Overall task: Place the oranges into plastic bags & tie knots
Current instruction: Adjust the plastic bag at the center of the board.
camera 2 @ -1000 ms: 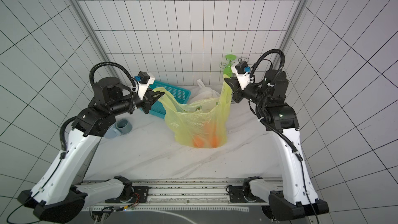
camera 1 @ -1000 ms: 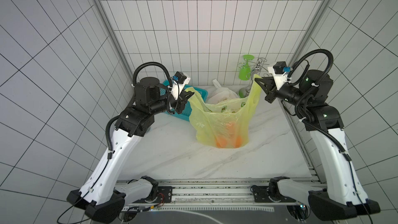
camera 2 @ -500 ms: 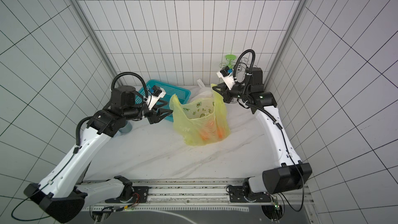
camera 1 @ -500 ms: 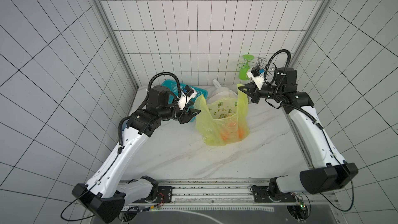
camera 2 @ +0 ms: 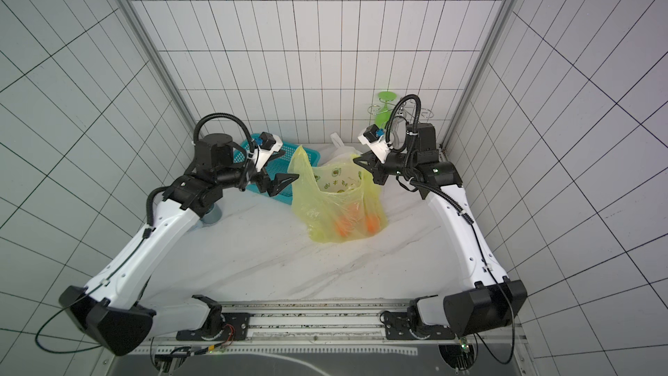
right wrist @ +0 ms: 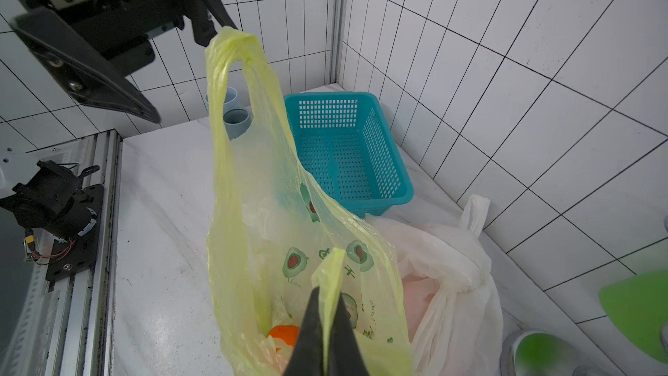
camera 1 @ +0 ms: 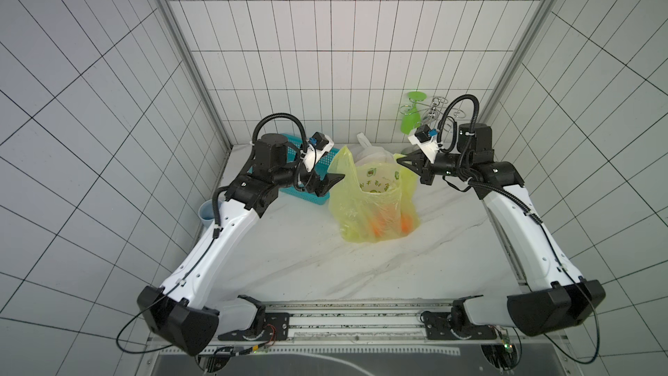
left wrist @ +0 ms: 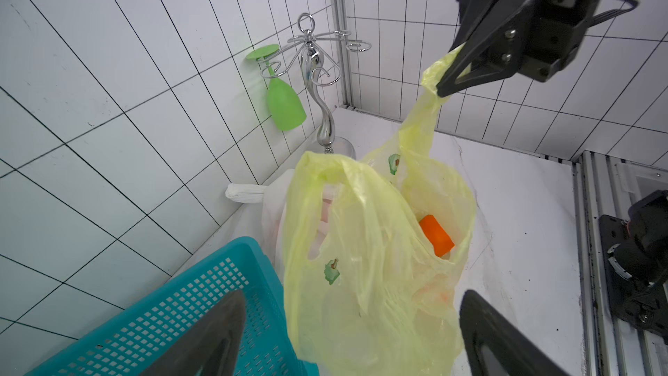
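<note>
Centre of a top view: a thin, limp yellow-green bag (camera 1: 372,207) slumps on the bench (camera 1: 289,258), weighted by oranges (camera 1: 377,229). Right jaws, pressed together, pinch one slippery handle (left wrist: 432,74); left jaws gape empty beside the free loop (right wrist: 231,39), the likely hold.

**Two bags, two oranges in sight, singles elsewhere**

Two claws are over the table: the left claw (camera 1: 332,186) and the right claw (camera 1: 400,163). Two plastic bags stand between them. One yellow-green bag (camera 1: 361,211) hangs below the right claw, and one white bag (right wrist: 452,247) sits just behind it.

The yellow-green bag has two handle loops (right wrist: 231,41). One is pinched in the right claw and one stands free just beside the left claw.

Two oranges (camera 1: 379,228) show through its film in both top views. How many the white bag holds cannot be told.

One teal basket (right wrist: 325,95) sits just behind the left claw. Two blue-grey cups (right wrist: 236,119) stand well apart from it, back by that arm.

Beyond the right claw, one wire rack (left wrist: 318,66) carries one green glass (left wrist: 285,106).
</note>
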You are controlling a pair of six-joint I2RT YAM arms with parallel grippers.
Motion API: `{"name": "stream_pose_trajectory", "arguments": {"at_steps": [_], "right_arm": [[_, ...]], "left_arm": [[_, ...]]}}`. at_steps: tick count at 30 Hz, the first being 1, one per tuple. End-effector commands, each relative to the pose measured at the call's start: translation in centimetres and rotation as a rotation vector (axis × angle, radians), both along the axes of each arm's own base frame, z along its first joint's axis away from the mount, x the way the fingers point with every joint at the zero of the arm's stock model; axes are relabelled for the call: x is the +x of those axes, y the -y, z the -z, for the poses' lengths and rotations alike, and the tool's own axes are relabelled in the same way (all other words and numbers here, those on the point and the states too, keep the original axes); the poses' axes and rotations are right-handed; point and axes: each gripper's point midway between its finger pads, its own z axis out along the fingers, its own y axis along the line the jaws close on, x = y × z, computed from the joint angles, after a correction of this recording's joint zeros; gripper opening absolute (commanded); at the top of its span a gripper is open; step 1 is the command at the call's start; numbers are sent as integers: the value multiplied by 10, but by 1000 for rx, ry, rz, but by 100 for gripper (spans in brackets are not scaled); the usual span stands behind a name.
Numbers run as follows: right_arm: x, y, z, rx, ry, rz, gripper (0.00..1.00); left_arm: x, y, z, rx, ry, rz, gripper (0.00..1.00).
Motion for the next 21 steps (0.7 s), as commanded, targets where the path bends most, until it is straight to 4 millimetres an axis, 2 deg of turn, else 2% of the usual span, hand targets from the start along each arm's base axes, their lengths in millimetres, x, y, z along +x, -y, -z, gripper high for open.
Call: {"name": "stream_pose_trajectory", "arguments": {"at_steps": [1, 3, 5, 8, 10, 12, 14, 16, 17, 19, 21], "right_arm": [[-6, 0, 12, -10, -12, -3, 0], [1, 3, 11, -4, -25, 42, 0], [19, 14, 10, -9, -48, 163, 0], [52, 43, -5, -51, -35, 424, 1], [63, 58, -27, -100, 54, 551, 8], [63, 62, -45, -133, 152, 620, 23], [53, 47, -63, -142, 236, 596, 39], [33, 20, -79, -104, 286, 478, 54], [19, 4, -86, -64, 298, 389, 64], [-5, -22, -91, 16, 291, 214, 72], [-23, -45, -81, 76, 253, 60, 77]], "left_arm": [[22, 21, -22, -75, 7, 12, 93], [24, 37, -25, -110, -31, 52, 89], [24, 49, -34, -167, -55, 83, 78], [30, 53, -51, -281, -103, 65, 50], [26, 54, -59, -329, -131, 78, 35], [19, 56, -63, -359, -154, 103, 20], [13, 58, -64, -378, -187, 115, 13], [6, 58, -62, -388, -218, 128, 12], [2, 58, -61, -392, -231, 138, 11], [-5, 56, -59, -409, -257, 147, 8], [-12, 54, -59, -437, -285, 151, 6]]}}
